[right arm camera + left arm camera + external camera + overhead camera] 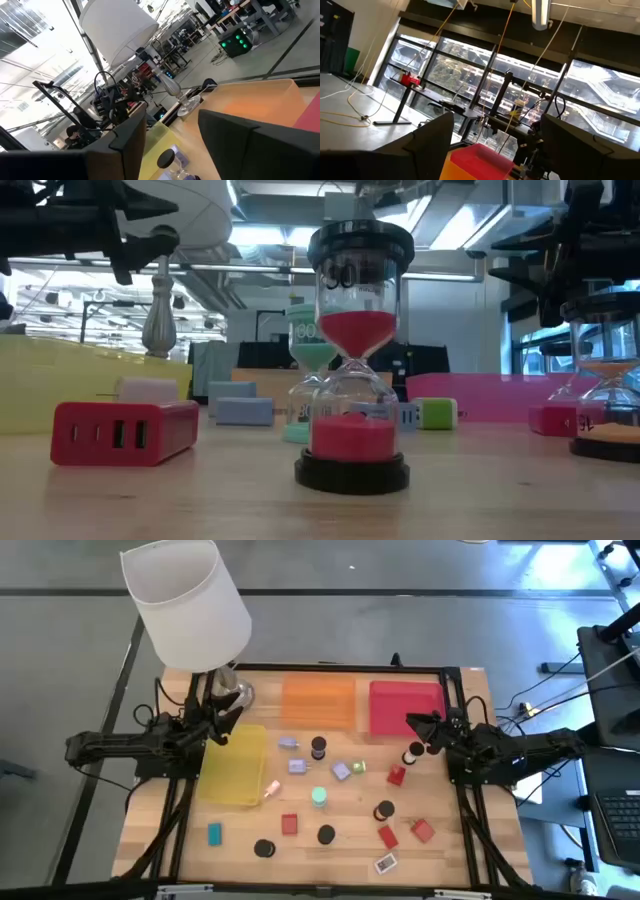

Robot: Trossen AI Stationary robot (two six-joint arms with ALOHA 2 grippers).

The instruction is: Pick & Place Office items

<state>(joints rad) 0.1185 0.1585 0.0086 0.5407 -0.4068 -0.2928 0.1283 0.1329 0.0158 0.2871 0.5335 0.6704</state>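
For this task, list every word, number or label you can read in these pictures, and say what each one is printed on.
"30": on the red sand timer, near its top; partly blurred.
"30", apparently: on the mint timer behind it; too blurred to be sure.
White tag: has print, too small to read.
"15": on the sand timer at the far right edge, near its base.
Nothing else is legible.

You have three flat trays on the table: one yellow tray (pixel 233 768), one orange tray (pixel 318 703) and one red tray (pixel 400 705). One lamp (pixel 187 602) stands at the back left. You can count four red blocks (pixel 290 824), three lavender blocks (pixel 297 767), one teal block (pixel 214 833), five black-topped timers (pixel 326 834), one mint timer (pixel 319 797), one pink bit (pixel 271 789) and one white tag (pixel 386 863).
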